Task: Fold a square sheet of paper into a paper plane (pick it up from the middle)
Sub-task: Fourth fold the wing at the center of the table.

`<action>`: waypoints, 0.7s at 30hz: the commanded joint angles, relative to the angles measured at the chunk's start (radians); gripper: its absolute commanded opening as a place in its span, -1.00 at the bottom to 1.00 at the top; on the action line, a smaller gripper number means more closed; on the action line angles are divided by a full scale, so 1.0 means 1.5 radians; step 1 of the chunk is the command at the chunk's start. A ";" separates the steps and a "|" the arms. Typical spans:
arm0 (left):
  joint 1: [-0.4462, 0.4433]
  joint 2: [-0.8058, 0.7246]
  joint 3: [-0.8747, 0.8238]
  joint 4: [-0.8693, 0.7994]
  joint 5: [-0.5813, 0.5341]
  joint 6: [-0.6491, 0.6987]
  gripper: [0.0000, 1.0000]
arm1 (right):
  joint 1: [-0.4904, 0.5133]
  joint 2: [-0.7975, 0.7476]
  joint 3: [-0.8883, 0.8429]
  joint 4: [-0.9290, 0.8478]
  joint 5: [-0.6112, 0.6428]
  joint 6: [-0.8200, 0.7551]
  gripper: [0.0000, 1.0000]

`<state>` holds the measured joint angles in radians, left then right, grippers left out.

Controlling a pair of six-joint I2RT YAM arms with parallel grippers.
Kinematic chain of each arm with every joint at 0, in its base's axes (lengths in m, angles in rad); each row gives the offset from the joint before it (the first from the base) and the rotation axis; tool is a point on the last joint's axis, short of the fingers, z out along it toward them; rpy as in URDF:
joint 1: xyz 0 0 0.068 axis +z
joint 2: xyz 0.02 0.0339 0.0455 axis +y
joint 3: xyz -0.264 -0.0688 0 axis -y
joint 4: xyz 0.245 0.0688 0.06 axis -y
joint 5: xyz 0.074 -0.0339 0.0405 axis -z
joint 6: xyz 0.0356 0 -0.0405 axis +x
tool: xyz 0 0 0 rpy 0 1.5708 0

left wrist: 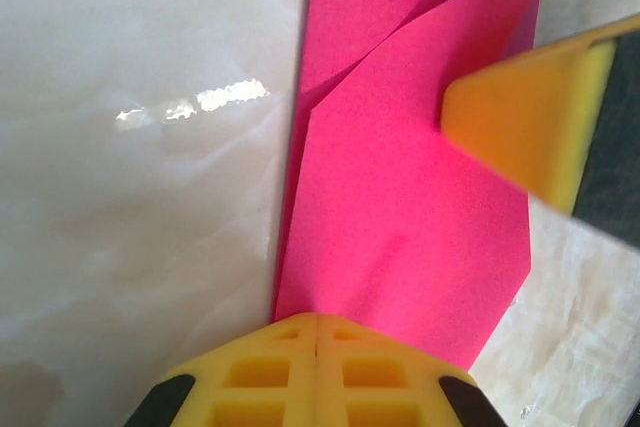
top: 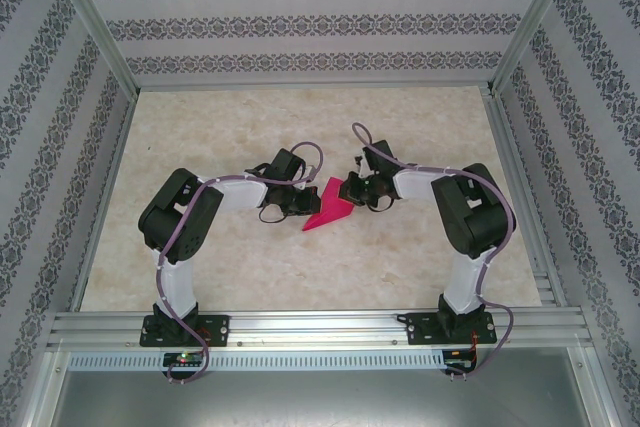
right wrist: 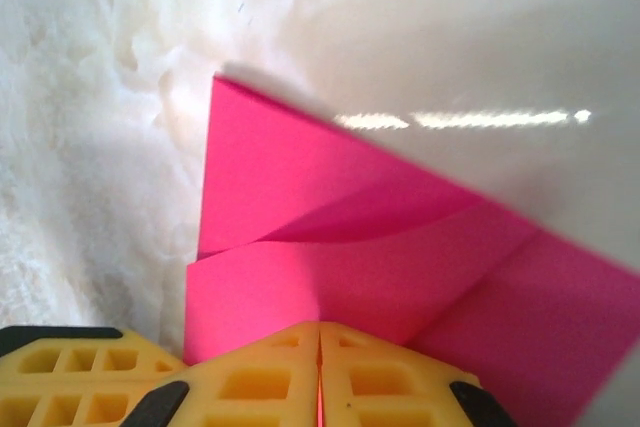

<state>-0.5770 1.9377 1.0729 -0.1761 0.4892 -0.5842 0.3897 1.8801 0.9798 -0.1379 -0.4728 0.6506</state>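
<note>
One hand holds one folded pink paper point(top: 328, 209): we see the left hand point(left wrist: 317, 319) clamped on one end, the right hand point(right wrist: 320, 325) moving over the opposite end.

Paper plane point(top: 328, 207) on table point(top: 250, 277), between both jaws.
</note>
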 commanded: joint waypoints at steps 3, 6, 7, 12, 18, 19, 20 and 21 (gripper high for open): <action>0.000 0.038 -0.018 -0.097 -0.052 0.016 -0.98 | -0.018 -0.050 -0.005 0.024 0.013 -0.026 -0.82; 0.000 0.038 -0.014 -0.099 -0.053 0.015 -0.98 | -0.003 -0.081 -0.031 0.067 -0.011 -0.009 -0.82; 0.000 0.039 -0.014 -0.100 -0.052 0.015 -0.98 | 0.005 -0.088 -0.038 0.078 -0.013 -0.002 -0.82; -0.002 0.036 -0.009 -0.104 -0.055 0.015 -0.98 | 0.047 -0.059 -0.044 0.094 -0.011 0.014 -0.82; -0.001 0.036 -0.010 -0.107 -0.056 0.015 -0.98 | 0.054 -0.004 -0.034 0.113 -0.016 0.020 -0.84; -0.001 0.036 -0.011 -0.109 -0.057 0.016 -0.98 | 0.050 0.001 -0.033 0.112 -0.015 0.018 -0.85; -0.001 0.037 -0.011 -0.110 -0.058 0.017 -0.98 | 0.045 0.004 -0.032 0.111 -0.011 0.014 -0.85; -0.001 0.038 -0.011 -0.110 -0.058 0.017 -0.98 | 0.039 0.007 -0.031 0.107 -0.009 0.011 -0.85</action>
<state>-0.5770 1.9385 1.0832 -0.1955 0.4877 -0.5842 0.4671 1.8793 0.9310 -0.0063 -0.4915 0.6708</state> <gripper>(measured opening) 0.055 0.077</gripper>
